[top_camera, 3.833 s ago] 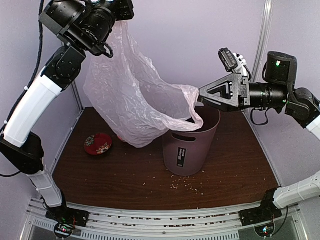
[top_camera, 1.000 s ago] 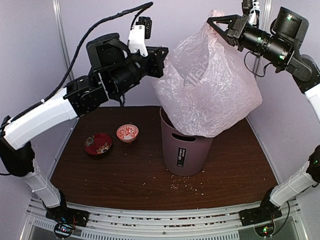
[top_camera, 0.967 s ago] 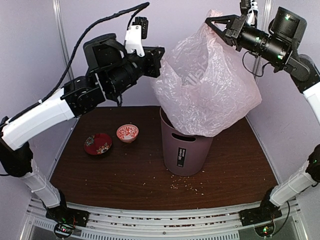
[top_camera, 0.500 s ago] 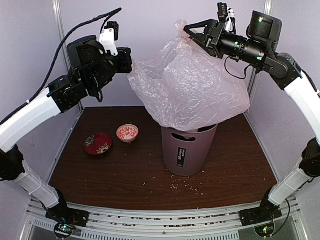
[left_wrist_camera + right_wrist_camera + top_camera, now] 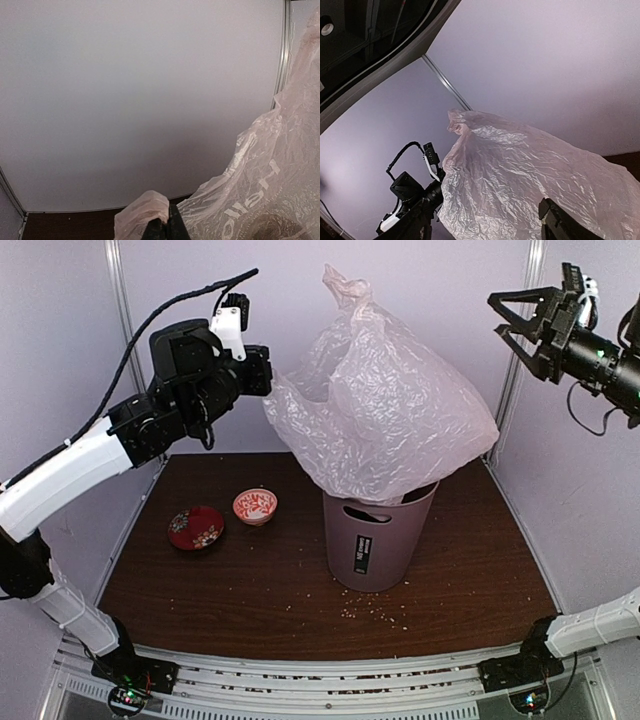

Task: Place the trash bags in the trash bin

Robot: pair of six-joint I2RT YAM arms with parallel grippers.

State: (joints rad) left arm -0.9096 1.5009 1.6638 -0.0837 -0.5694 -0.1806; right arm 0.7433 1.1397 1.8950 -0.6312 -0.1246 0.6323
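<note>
The pale pinkish-white trash bag point(image 5: 385, 410) stands billowed and peaked above the mauve-brown trash bin point(image 5: 375, 535), with its lower part inside the rim. My left gripper point(image 5: 266, 370) is shut on the bag's left edge, level with the bag's middle. In the left wrist view the closed fingers point(image 5: 165, 231) pinch a fold of the bag point(image 5: 270, 190), which shows faint lettering. My right gripper point(image 5: 517, 325) is open and empty, high at the right, clear of the bag. In the right wrist view it point(image 5: 485, 207) frames the bag point(image 5: 520, 170) from a distance.
A dark red bowl point(image 5: 195, 527) and a smaller red-and-white bowl point(image 5: 255, 506) sit on the brown table point(image 5: 220, 590) left of the bin. Crumbs lie scattered in front of the bin. Enclosure walls and metal posts point(image 5: 527, 340) stand close behind the arms.
My right gripper has let go of the bag's top and swung away to the right, now open. The bag stays puffed up over the bin. My left gripper still holds its edge.
</note>
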